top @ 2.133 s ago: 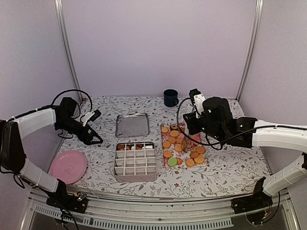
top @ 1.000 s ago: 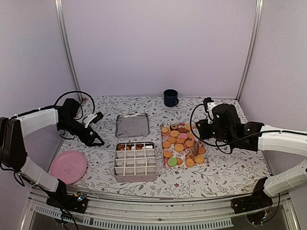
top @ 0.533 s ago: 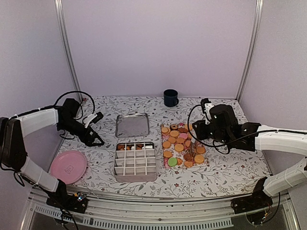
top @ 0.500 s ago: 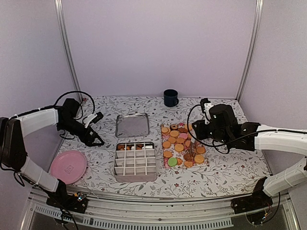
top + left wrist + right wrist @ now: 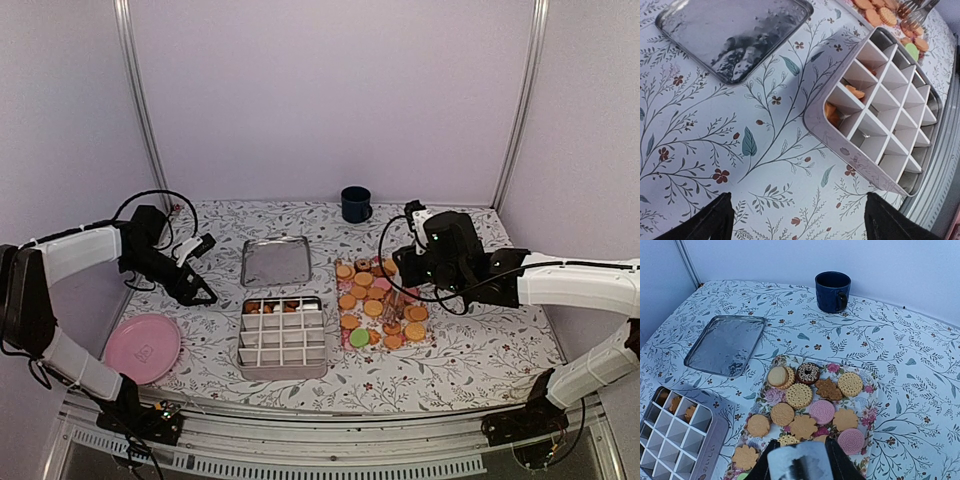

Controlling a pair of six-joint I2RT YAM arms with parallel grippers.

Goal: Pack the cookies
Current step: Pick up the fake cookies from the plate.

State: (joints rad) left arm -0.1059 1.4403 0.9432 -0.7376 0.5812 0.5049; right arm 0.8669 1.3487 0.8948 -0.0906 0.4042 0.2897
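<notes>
The cookies [image 5: 378, 300] lie on a floral tray [image 5: 428, 330]: mostly tan discs, a few pink, one dark brown, one green. They are close up in the right wrist view [image 5: 805, 410] and at the top edge of the left wrist view [image 5: 875, 10]. A few cookies [image 5: 855, 91] sit in the back cells of the divided tin box [image 5: 283, 340]. My right gripper [image 5: 402, 282] hangs over the tray, shut on metal tongs [image 5: 800, 462] whose tips are just above the cookies. My left gripper [image 5: 208, 268] is open and empty over the table, left of the box [image 5: 800, 225].
An empty tin lid [image 5: 275, 260] lies behind the box. A dark blue mug [image 5: 355, 203] stands at the back. A pink plate [image 5: 143, 347] sits at the front left near the table edge.
My right arm shifted slightly to the right over the tray, then swung left again; the tongs are still over the cookies. My left arm has barely moved.
</notes>
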